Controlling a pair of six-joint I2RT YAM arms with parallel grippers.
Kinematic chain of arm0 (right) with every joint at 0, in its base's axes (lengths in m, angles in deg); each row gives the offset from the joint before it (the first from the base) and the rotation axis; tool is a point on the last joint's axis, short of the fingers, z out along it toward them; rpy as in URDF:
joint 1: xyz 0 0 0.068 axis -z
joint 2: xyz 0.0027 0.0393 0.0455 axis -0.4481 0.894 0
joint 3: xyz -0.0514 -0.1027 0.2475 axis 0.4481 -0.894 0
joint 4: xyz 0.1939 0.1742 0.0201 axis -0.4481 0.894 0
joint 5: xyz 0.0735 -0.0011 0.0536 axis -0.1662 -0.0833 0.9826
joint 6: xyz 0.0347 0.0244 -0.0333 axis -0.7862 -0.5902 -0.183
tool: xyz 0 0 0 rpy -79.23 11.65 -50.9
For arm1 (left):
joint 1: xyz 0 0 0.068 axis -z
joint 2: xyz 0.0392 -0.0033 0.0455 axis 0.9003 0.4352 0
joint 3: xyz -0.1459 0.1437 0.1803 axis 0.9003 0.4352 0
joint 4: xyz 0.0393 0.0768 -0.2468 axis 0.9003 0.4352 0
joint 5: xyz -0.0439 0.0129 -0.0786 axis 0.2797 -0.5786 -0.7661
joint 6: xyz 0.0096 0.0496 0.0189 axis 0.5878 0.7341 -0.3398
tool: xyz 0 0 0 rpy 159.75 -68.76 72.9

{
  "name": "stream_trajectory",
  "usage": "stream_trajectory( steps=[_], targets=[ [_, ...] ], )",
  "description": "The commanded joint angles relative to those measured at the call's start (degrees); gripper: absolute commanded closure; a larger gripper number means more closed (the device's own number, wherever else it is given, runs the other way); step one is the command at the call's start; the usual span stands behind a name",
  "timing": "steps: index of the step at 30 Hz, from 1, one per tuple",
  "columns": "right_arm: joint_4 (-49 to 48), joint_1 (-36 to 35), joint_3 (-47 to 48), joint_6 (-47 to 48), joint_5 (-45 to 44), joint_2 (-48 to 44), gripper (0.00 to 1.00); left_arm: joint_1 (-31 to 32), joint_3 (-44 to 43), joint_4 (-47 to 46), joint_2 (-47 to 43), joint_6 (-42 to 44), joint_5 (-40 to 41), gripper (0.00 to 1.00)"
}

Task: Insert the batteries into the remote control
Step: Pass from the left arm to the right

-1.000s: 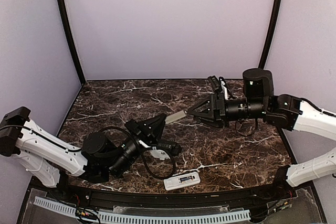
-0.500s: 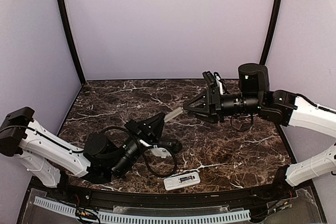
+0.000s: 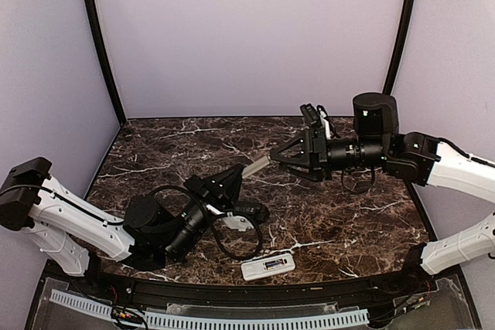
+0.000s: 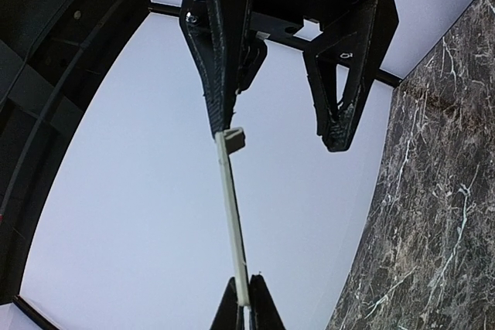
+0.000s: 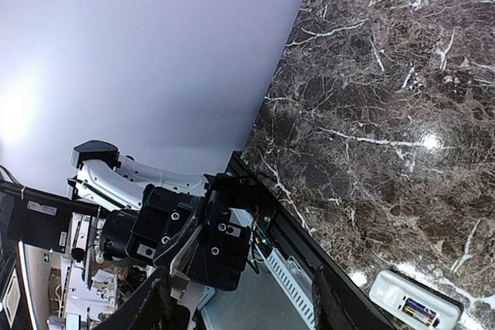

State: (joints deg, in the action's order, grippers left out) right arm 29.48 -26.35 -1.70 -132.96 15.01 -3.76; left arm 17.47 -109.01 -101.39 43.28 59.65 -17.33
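The marble table [image 3: 348, 222] bears the remote control [image 3: 267, 266] at its near edge, compartment up, with what looks like a battery [image 5: 418, 312] inside. Above and behind the remote, my right gripper [image 4: 280, 133] stands wide about the grey cover [image 4: 232, 206], one finger touching its far end. My left gripper [image 4: 244, 303] pinches the near end. I should close squarely before the left lets go.

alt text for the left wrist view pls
The left tool, shut at the bottom edge, grips a thin pale flat piece seen edge-on, pointing up toward the open right tool above, one finger right beside its top end. Pale wall behind, dark marble table at right.
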Motion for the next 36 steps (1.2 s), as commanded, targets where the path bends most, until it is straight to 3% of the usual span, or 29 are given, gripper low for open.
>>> stream_trajectory(
  steps=[1,18,22,26,30,36],
  targets=[
    [-0.6,-0.5,1.9,0.9,-0.7,-1.1,0.4,0.3,-1.0,-4.1,0.6,0.9,-0.5,1.0],
    [1.5,0.2,2.4,-1.3,-2.9,-1.6,0.39,0.3,-1.5,-6.0,0.3,1.6,0.8,1.0],
    [1.0,0.2,3.9,-0.6,-0.6,0.8,0.51,0.3,-2.8,-7.4,1.7,3.1,0.6,1.0],
    [1.0,0.2,6.0,0.4,2.7,3.4,0.53,0.3,-3.2,-7.5,2.3,3.5,0.3,1.0],
    [1.0,0.1,6.6,0.6,4.7,4.8,0.64,0.2,-3.4,-7.3,2.3,3.5,0.4,1.0],
    [2.1,0.1,5.6,-0.2,5.3,4.3,0.66,0.0,-3.5,-7.2,2.4,3.9,0.9,1.0]
  ],
)
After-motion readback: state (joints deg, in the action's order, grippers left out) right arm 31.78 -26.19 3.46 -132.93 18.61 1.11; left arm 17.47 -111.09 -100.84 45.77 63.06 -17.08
